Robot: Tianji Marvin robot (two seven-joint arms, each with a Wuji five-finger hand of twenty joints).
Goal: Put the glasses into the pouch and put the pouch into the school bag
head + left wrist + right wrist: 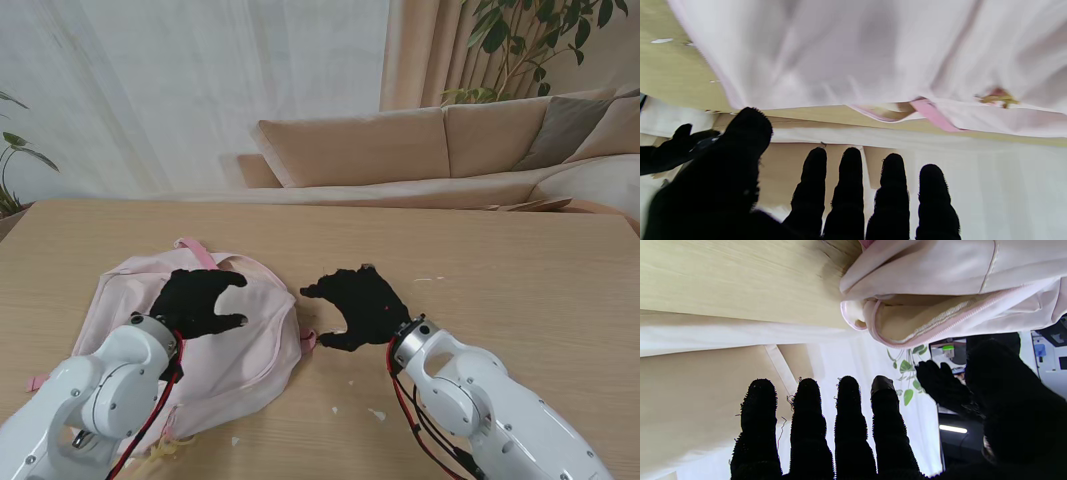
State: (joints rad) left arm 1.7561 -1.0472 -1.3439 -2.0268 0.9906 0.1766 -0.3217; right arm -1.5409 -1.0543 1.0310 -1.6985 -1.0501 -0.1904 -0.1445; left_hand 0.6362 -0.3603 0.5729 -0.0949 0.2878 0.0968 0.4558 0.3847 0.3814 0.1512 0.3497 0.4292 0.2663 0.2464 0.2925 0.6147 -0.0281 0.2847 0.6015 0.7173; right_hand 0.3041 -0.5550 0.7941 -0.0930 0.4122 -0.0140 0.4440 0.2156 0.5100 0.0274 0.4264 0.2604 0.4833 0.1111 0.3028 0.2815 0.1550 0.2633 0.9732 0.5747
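Two gloved hands above a wooden table [520, 260]. Left hand [197, 302], fingers spread and holding nothing, hovers over the pink school bag [250, 350] lying flat at left. Right hand [358, 306], likewise spread and unladen, hangs just right of the bag.

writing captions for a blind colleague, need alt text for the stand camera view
Two black-gloved robot hands, both open and holding nothing: the left hand over a pink school bag lying on a wooden table, the right hand just beside it. A beige sofa stands behind.
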